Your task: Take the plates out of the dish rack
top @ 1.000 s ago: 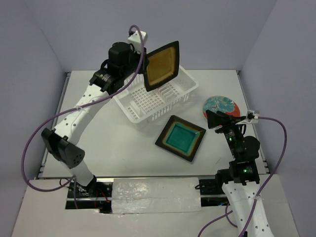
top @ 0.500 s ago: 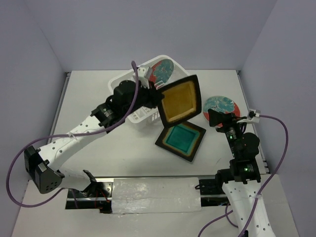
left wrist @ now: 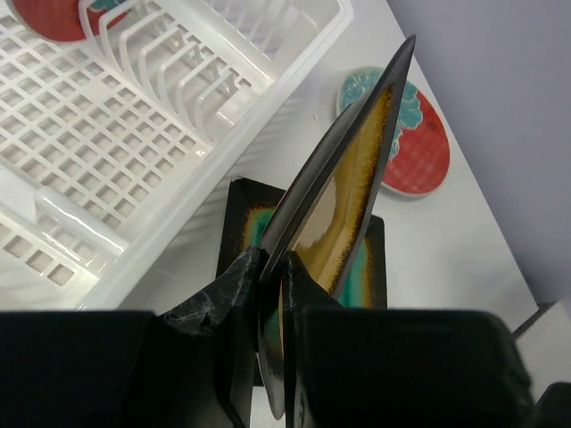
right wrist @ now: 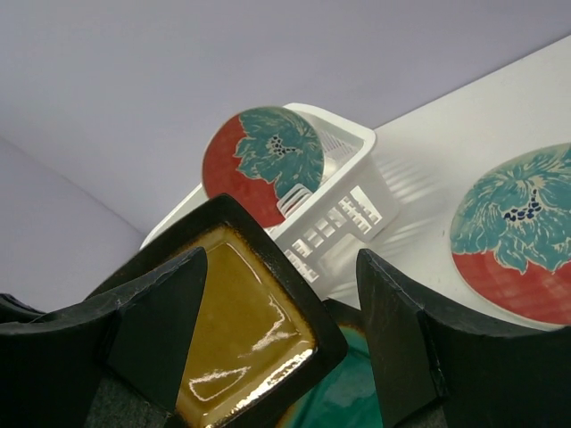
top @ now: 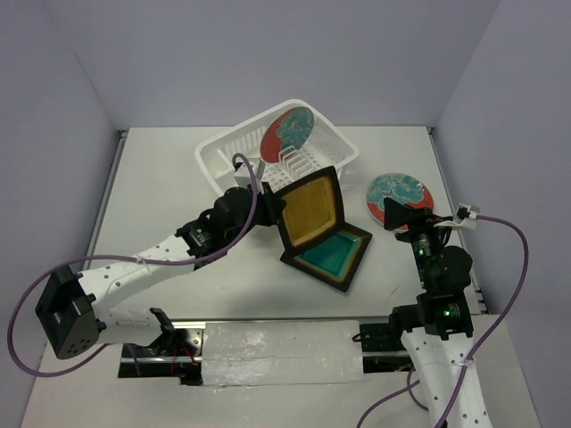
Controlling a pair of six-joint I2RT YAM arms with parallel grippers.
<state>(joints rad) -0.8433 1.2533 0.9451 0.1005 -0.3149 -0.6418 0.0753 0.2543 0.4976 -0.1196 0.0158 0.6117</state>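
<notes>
- The left gripper [left wrist: 272,272] is clamped on the left edge of the amber-yellow square plate [top: 310,209] — one finger on each face, as the left wrist view shows.
- That plate is held steeply tilted, nearly on edge, out of the dish rack [top: 223,160] and just in front of it.
- Its lower edge is over the left part of the teal square plate [top: 337,256], which lies flat on the table [top: 169,187]; whether the two touch, I cannot tell.
- One round red-rimmed plate [top: 287,132] stands upright in the rack's far slots, well apart from the left gripper.
- The other round plate [top: 400,194] lies flat on the table to the right of the rack.
- The right gripper [top: 399,215] hovers beside this round plate — its fingers [right wrist: 156,330] spread wide, nothing between them.
</notes>
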